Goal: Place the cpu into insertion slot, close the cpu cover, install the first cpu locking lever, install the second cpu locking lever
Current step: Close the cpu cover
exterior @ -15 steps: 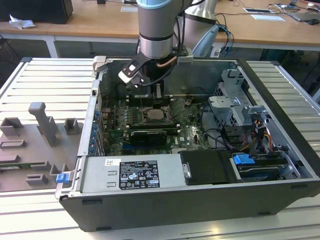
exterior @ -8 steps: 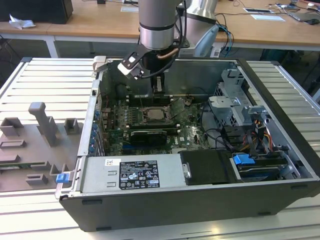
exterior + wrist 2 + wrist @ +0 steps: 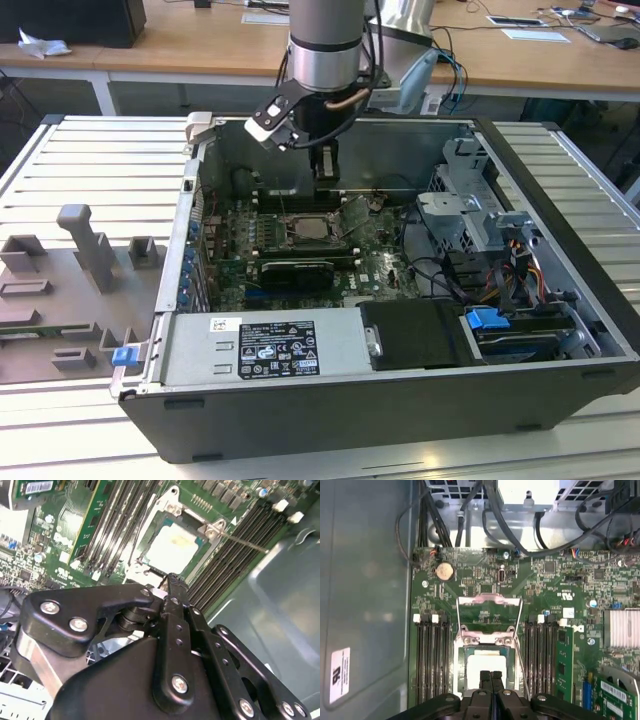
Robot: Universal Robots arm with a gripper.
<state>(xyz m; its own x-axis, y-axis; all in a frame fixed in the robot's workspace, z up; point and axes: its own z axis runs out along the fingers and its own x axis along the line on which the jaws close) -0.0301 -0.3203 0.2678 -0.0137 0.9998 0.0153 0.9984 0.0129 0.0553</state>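
The cpu (image 3: 482, 666) lies flat in the insertion slot (image 3: 457, 672), its pale metal top facing up; it shows too in the second wrist view (image 3: 172, 550) and in the exterior view (image 3: 313, 229). The cpu cover (image 3: 489, 600) is swung open on its hinge, and green board shows through its window. A thin wire locking lever (image 3: 520, 667) runs along one side of the socket, unlatched (image 3: 245, 542). My gripper (image 3: 490, 676) hangs just above the cpu's near edge, shut, with nothing between its fingers. It is also in the second wrist view (image 3: 172, 582) and the exterior view (image 3: 324, 178).
Black memory slots (image 3: 431, 660) flank the socket on both sides. A long black graphics card (image 3: 292, 272) lies in front of it in the exterior view. Cables (image 3: 440, 275) and a drive cage (image 3: 465, 215) fill the exterior view's right of the case. A grey fixture (image 3: 85, 255) stands outside on the left.
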